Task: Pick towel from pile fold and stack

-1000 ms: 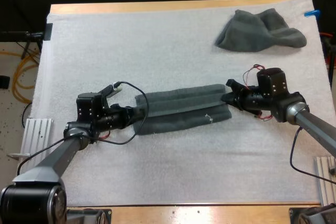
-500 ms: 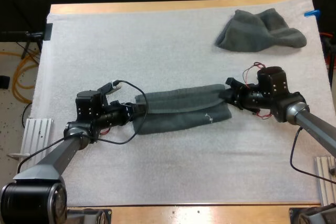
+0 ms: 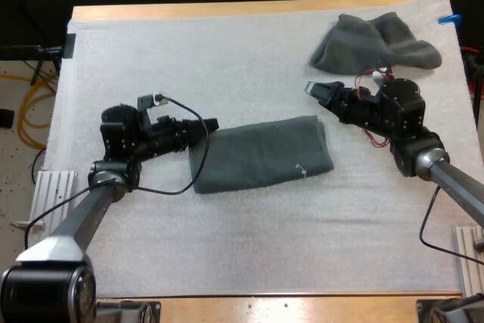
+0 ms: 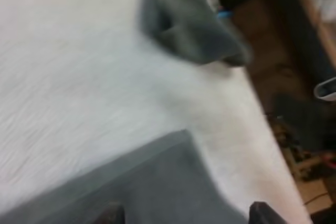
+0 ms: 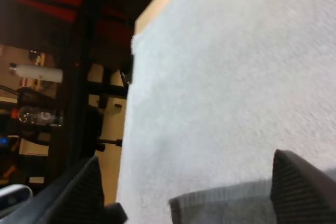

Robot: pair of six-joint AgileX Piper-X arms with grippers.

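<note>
Take the folded towel [image 3: 261, 154] as your reference: it lies flat on the white mat [image 3: 227, 247] as one long grey-green rectangle, with a small pale speck near its right end. Your left gripper [image 3: 209, 124] sits just beside the towel's far left corner, pointing along the towel. In the left wrist view its fingers [image 4: 262, 214] stand apart with the towel's grey surface between them, clamped on nothing. Your right gripper [image 3: 312, 89] is just beyond the towel's far right corner, near it but apart from the cloth, pointing toward the towel's left end. In the right wrist view its fingers [image 5: 296, 182] are spread wide, with the towel's hemmed edge showing between them, and they hold nothing either. The crumpled towel [image 3: 374, 43] lies in a heap well beyond the folded towel's right end, toward the far side of the mat and not touching it. From the left wrist view it also shows past the folded towel's far corner.
</note>
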